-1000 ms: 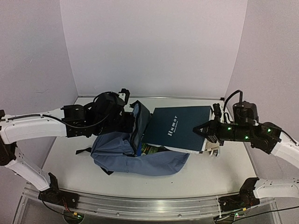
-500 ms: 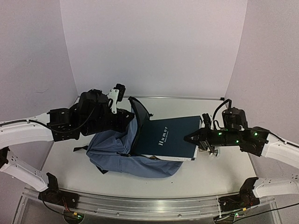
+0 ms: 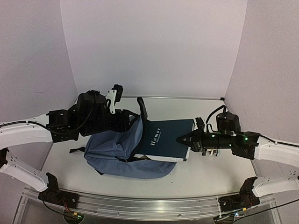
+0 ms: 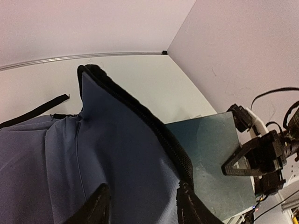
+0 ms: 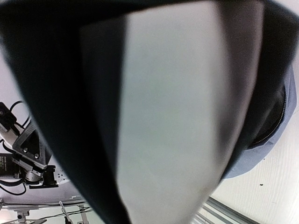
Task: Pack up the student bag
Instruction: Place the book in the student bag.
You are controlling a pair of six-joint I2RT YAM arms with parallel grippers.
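Observation:
The slate-blue student bag [image 3: 112, 149] lies left of centre with its zipped mouth toward the right. Its black-edged flap [image 3: 141, 108] stands up. My left gripper [image 3: 132, 120] hovers at that flap. In the left wrist view its fingers [image 4: 96, 205] stand apart, open, with the bag's fabric [image 4: 107, 140] spread between them. A dark teal hardcover book [image 3: 163, 137] lies with its left end inside the mouth. My right gripper [image 3: 186, 140] is shut on the book's right edge. The book's page edge [image 5: 173, 116] fills the right wrist view.
A black strap [image 3: 77, 150] trails from the bag's left side. White walls close the table at the back and on both sides. A metal rail [image 3: 140, 205] runs along the near edge, with the right arm's base [image 3: 245, 193] on it.
My right gripper has pushed the book leftward, further into the bag's mouth. The left gripper's jaws have come apart at the flap, and the bag has slid slightly left.

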